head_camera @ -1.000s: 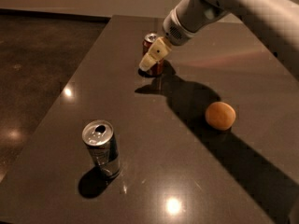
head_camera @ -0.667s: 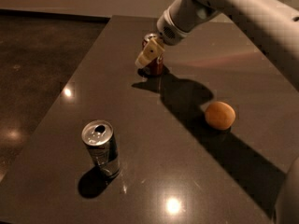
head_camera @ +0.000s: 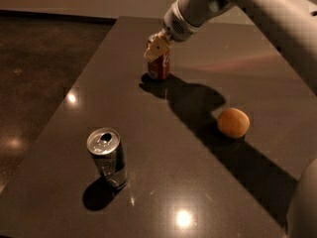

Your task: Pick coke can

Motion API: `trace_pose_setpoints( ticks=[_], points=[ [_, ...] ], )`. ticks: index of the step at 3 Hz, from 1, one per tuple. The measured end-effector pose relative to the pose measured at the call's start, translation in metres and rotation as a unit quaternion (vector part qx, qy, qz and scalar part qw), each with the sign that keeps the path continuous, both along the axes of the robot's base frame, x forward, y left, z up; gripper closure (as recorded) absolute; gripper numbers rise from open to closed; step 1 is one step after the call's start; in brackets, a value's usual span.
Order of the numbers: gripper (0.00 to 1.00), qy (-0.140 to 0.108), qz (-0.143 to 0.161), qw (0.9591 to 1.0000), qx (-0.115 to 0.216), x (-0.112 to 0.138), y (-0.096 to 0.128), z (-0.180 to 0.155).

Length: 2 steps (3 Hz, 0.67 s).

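The coke can (head_camera: 160,67), red with white script, stands upright on the dark table (head_camera: 208,182) at its far middle. My gripper (head_camera: 157,47) comes down from the upper right on the grey arm (head_camera: 198,6) and sits at the can's upper part, covering its top. The can's base rests on the table with its shadow right beside it.
A silver-and-dark can (head_camera: 107,157) with an open top stands at the near left. An orange round fruit (head_camera: 233,122) lies to the right of the middle. The table's left edge runs along the dark floor (head_camera: 34,83). Part of the robot body (head_camera: 304,207) fills the lower right corner.
The arm and gripper have shifted a little to the left at the coke can, so more of the red can shows. The can has shifted slightly to the left.
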<state>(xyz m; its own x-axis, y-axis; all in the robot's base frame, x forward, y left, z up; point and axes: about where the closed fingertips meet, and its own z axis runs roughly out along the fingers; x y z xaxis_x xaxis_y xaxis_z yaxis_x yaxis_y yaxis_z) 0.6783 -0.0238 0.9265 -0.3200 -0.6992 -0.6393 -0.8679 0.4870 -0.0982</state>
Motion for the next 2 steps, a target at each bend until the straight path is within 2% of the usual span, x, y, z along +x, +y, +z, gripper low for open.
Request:
trace_pose_setpoints(
  ticks=[1,2],
  points=[
    [0.88,-0.004,0.023,0.9997,0.001,-0.02,0.0,0.028],
    [1.0,-0.008,0.059,0.9982,-0.006,-0.043,0.005,0.053]
  ],
)
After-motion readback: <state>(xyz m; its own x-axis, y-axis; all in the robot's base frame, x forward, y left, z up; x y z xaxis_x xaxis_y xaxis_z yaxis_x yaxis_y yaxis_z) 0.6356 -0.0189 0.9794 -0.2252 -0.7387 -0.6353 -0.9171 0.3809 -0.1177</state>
